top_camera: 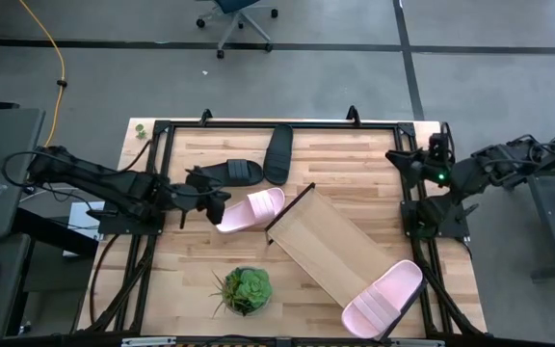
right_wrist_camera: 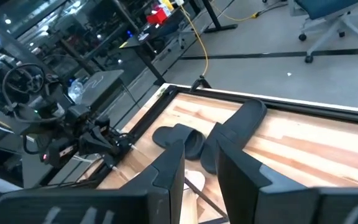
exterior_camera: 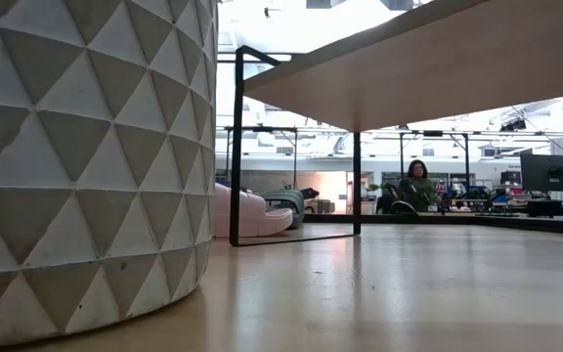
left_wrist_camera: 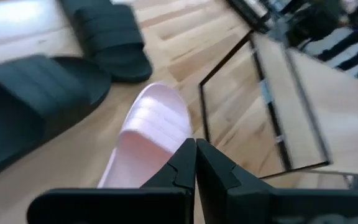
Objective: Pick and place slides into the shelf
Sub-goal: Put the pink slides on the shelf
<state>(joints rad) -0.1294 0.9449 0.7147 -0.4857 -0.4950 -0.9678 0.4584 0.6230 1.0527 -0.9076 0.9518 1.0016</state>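
The long light-wood shelf with thin black metal frame (top_camera: 335,249) lies diagonally across the middle of the plank table (top_camera: 355,159). One pale pink ribbed-strap slide (top_camera: 385,297) rests on the shelf's near right end, partly overhanging it. A second pale pink slide (top_camera: 251,208) lies on the table just beside the shelf's far left corner. Two black ribbed-strap slides are at the far side of the table: one (top_camera: 230,173) lying flat beside the pink slide, the other (top_camera: 278,152) just to its right, close to the table's rear frame.

The left pincer (top_camera: 216,203) is held well above the heel end of the nearer pink slide (left_wrist_camera: 151,134). In the left wrist view its fingers (left_wrist_camera: 182,165) are pressed together with nothing between them, their tips over the slide's pink sole.

The right pincer (top_camera: 398,157) is held above the table's far right corner, well apart from all slides. In the right wrist view its fingers (right_wrist_camera: 169,168) stand a little apart and hold nothing.

A green succulent in a white faceted pot (top_camera: 246,288) stands at the near edge of the table.
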